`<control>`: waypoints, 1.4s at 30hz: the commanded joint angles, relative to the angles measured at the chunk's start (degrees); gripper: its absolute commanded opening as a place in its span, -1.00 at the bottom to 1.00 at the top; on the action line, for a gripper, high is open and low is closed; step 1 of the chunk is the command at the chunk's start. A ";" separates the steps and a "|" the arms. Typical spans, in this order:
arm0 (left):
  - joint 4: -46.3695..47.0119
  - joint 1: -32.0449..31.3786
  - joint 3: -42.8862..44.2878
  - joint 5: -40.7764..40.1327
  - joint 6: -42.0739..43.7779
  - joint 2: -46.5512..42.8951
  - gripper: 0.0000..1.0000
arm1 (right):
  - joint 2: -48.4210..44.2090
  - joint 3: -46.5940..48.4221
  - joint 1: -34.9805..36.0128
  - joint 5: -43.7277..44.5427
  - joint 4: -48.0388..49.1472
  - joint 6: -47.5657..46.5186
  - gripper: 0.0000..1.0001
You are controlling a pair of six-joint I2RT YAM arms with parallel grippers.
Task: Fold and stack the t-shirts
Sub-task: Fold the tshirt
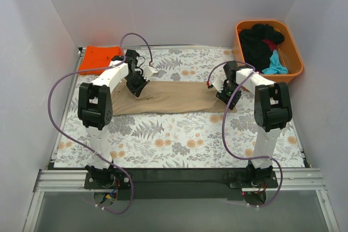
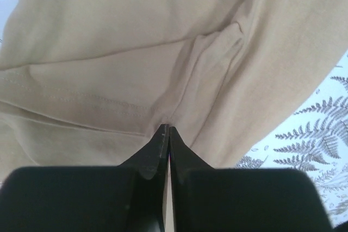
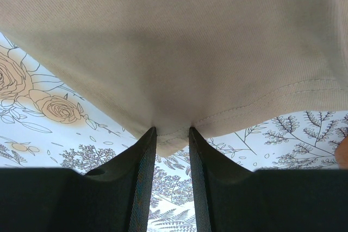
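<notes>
Tan t-shirt (image 1: 163,97) on white floral-and-fern print tablecloth (image 1: 174,139) with orange blooms, bright orange t-shirt (image 1: 98,58) at far left, orange tub (image 1: 296,58) holding black, red, teal clothes (image 1: 263,47), arms white-black, purple cables (image 1: 54,112).

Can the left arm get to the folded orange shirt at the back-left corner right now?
Probably not yet. The orange shirt lies uncovered just behind the left gripper, but its jaws are shut on the tan shirt, so it must release first.
</notes>
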 commanded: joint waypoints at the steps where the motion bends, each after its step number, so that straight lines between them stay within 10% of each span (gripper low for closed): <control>1: 0.33 -0.78 3.72 -0.20 0.79 0.85 -1.00 | -1.74 -0.36 -0.54 -0.23 -1.17 -0.10 -0.37; 14: 5.89 -5.17 19.36 0.59 -2.29 9.46 -1.00 | -2.53 -0.71 -0.54 0.12 -1.35 -0.37 -0.39; 17: -6.22 -4.74 27.00 4.63 -1.15 12.36 -0.13 | -3.50 -1.32 -0.54 0.12 -1.52 -1.07 -0.39; 20: -10.56 -3.17 20.39 4.55 1.04 7.99 0.19 | -4.11 -1.67 -0.54 1.44 -1.52 -1.60 -0.38; 39: -0.45 -0.26 0.65 -1.78 6.41 -2.23 -0.18 | -3.41 -1.32 -0.63 1.52 -1.44 -1.51 -0.39; 42: -0.01 -0.26 0.91 -1.52 6.59 -1.61 -0.59 | -3.32 -1.32 -0.54 1.26 -1.52 -1.42 -0.39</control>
